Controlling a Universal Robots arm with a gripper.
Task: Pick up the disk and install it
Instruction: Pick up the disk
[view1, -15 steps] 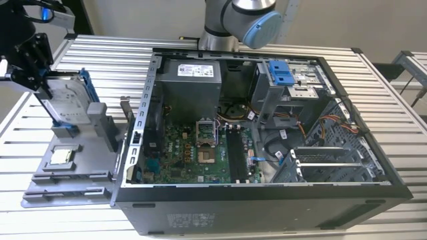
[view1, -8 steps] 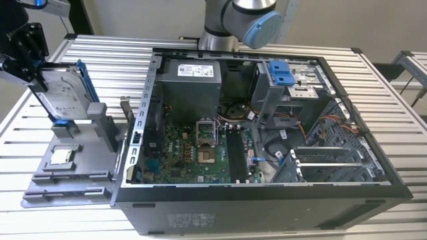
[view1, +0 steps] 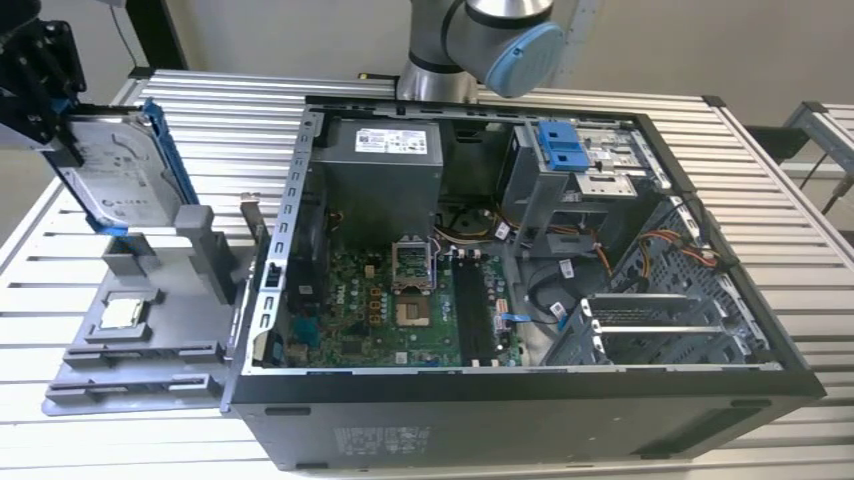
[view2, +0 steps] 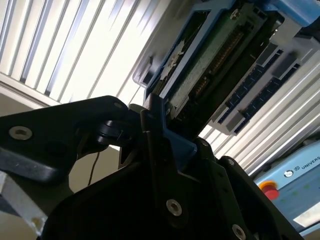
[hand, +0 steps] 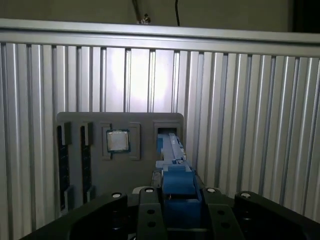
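- Grips the disk (view1: 120, 170) in the gripper (hand: 179, 206), clenched on the blue bracket (view2: 176, 144).
- Hangs tilted just above the grey tray (view1: 147, 352), on the exterior view's left of the open computer case (view1: 534, 392).
- Probably handles as stiff, dense and shock-sensitive; best taken by the frame's edges.

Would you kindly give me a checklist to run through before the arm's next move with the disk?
1. The disk is clamped in the hand by its blue bracket: ok.
2. The disk's lower end is clear of the grey tray: cannot tell.
3. The processor chip lies in its tray pocket, apart from the disk: ok.
4. The computer case has its side open: ok.
5. The bay under the blue latch is free for the disk: cannot tell.
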